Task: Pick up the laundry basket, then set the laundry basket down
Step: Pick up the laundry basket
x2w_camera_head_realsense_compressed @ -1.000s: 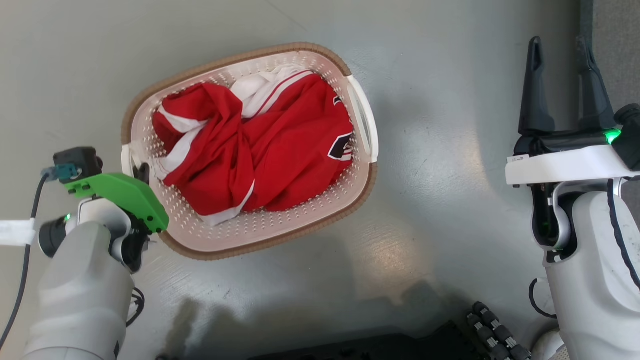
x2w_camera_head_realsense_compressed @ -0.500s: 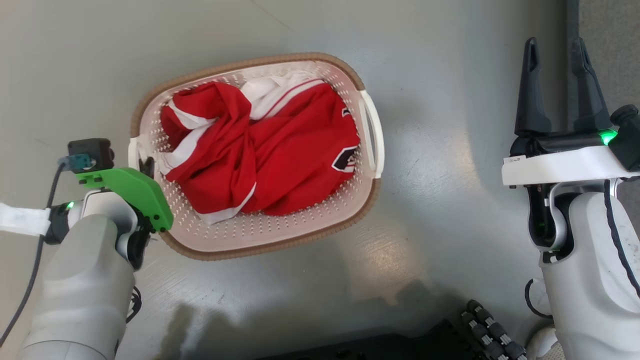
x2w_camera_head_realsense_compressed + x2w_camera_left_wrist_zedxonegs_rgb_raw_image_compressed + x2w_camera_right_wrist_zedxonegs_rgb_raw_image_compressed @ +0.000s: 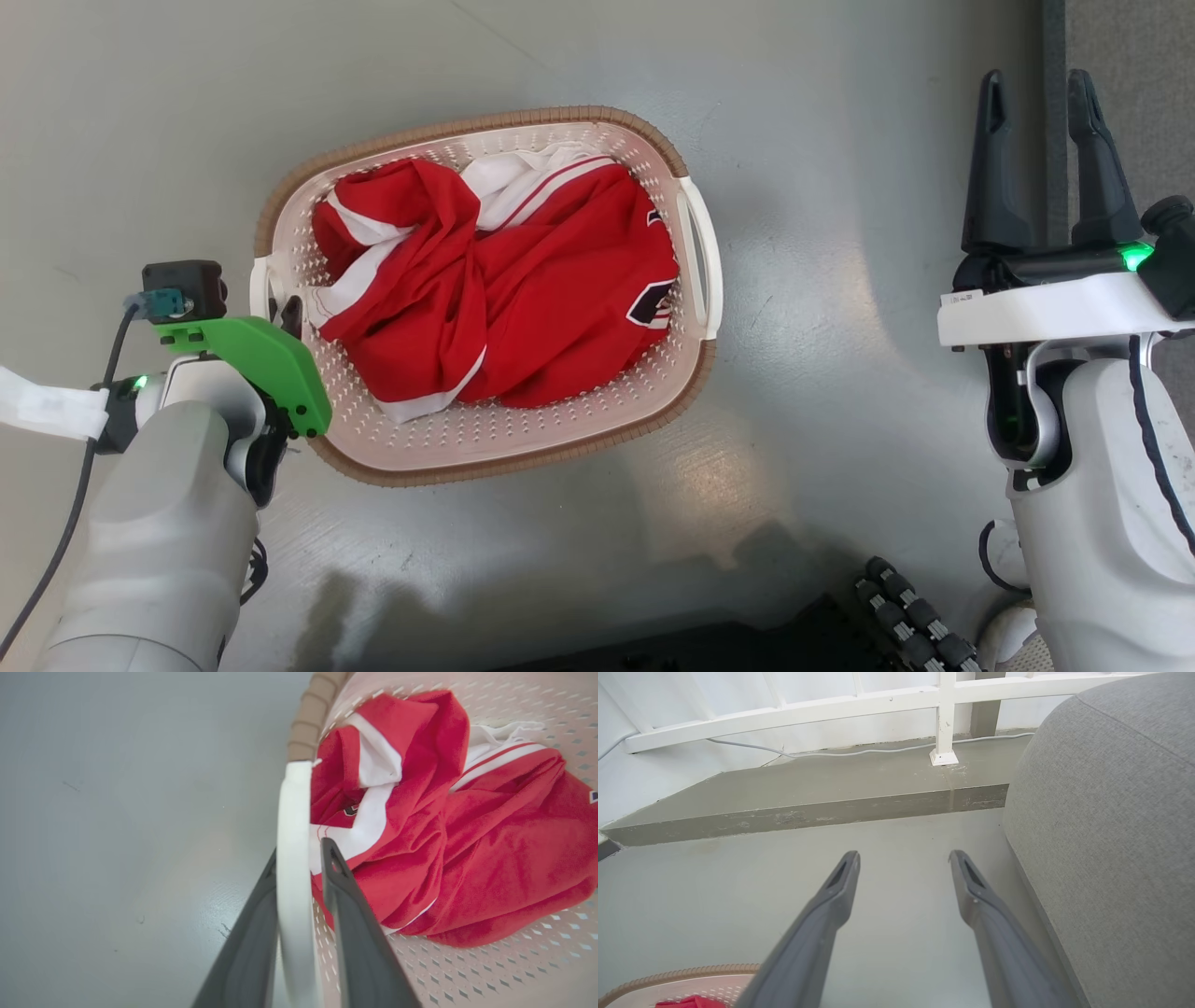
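My left gripper (image 3: pixel 299 849) is opening around a white handle (image 3: pixel 292 812) of the laundry basket (image 3: pixel 485 121). One dark finger lies outside the handle. The other finger (image 3: pixel 345 896) is inside the basket, against the red-and-white clothing (image 3: pixel 523 299). From the head view that gripper sits at the basket's left end, mostly hidden under my green wrist cover (image 3: pixel 257 359).

The basket is over the grey floor (image 3: pixel 840 140), its brown rim facing up and the clothing heaped inside. I cannot tell whether its base touches the floor. The other handle (image 3: pixel 702 252) is on the basket's right end, with nothing touching it.

My right gripper (image 3: pixel 1036 84) is well to the right of the basket, fingers apart and holding nothing. In its wrist view a grey cushion (image 3: pixel 1111 812) lies further right of the basket than those fingers.
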{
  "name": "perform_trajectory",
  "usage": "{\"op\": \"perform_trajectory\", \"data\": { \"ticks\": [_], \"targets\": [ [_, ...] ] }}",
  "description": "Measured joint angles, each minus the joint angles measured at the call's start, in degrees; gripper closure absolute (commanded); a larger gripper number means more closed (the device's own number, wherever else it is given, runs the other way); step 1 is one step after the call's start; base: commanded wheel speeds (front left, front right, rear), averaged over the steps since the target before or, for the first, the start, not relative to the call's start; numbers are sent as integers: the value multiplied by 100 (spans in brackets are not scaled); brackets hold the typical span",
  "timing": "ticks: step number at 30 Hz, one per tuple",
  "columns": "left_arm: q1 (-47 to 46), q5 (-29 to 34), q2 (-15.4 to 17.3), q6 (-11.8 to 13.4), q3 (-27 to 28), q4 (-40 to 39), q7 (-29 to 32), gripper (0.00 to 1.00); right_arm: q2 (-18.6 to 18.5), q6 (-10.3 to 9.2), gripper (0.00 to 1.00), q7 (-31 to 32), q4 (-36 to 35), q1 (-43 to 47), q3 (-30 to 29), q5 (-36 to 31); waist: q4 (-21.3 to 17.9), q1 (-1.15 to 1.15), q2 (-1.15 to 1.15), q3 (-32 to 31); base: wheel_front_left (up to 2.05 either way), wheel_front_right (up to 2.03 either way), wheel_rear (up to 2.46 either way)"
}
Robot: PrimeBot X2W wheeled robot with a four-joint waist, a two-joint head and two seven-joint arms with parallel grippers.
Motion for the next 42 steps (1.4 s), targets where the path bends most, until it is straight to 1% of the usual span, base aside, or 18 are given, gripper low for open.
{"op": "perform_trajectory", "data": {
  "ticks": [1, 2, 3, 11, 16, 22, 25, 28, 30, 34, 37, 41, 42],
  "targets": [
    [-2, -32, -1, 0, 1, 1, -2, 54, 0, 0, 0, 0, 0, 0, -1, 0, -1, 0, 0, 0, 0, 0, 0],
    [-2, -66, -1, -2, 5, 4, -22, 22, 1, 0, 0, 0, 0, 0, -2, -1, -2, 0, 0, -1, 0, 0, 0],
    [-3, -86, -2, -4, 3, 5, -31, 0, 3, 0, 0, 0, 0, 0, -4, -1, -2, 0, 0, -1, 0, 0, 0],
    [-50, -108, 19, -4, -3, 54, -163, 0, 10, 1, 0, 0, 20, 0, -45, -1, 14, 0, 0, -23, 0, 0, 0],
    [-50, -151, 23, -4, -11, 58, -427, 0, 14, 22, 0, 0, 120, 1, -96, -1, 51, 0, 0, -117, 0, 0, 0],
    [-21, -343, 27, -4, 97, 65, -844, 0, 20, 51, 0, 0, 309, 2, -142, 0, 99, 0, 0, -340, 0, 0, 0],
    [31, -357, 23, -4, 170, 43, -965, 0, 19, 100, 0, 0, 431, 8, -177, 0, 126, 0, 0, -491, 0, 0, 0],
    [126, -385, 2, -4, 180, 10, -1017, 0, 20, 103, 0, 0, 557, 20, -203, -1, 157, 0, 0, -666, 0, 0, 0],
    [190, -385, -16, -4, 190, -66, -1059, 0, 20, 146, 0, 0, 642, 41, -218, -1, 180, 0, 0, -795, 0, 0, 0],
    [258, -381, -33, -4, 250, -241, -1084, 0, 21, 154, 0, 0, 811, 164, -249, -1, 228, 0, 0, -1073, 0, 0, 0],
    [335, -342, -33, -4, 309, -390, -1084, 0, 22, 200, 0, 0, 923, 252, -261, -1, 263, 0, 0, -1297, 0, 0, 0],
    [433, -243, 8, 33, 531, -982, -1083, 0, 24, 213, 0, 0, 1047, 314, -280, -1, 302, 0, 0, -1609, 0, 0, 0],
    [449, -83, 43, 124, 614, -1284, -1083, 0, 24, 252, 0, 0, 1100, 376, -290, -1, 318, 0, 0, -1765, 0, 0, 0]
  ]
}}
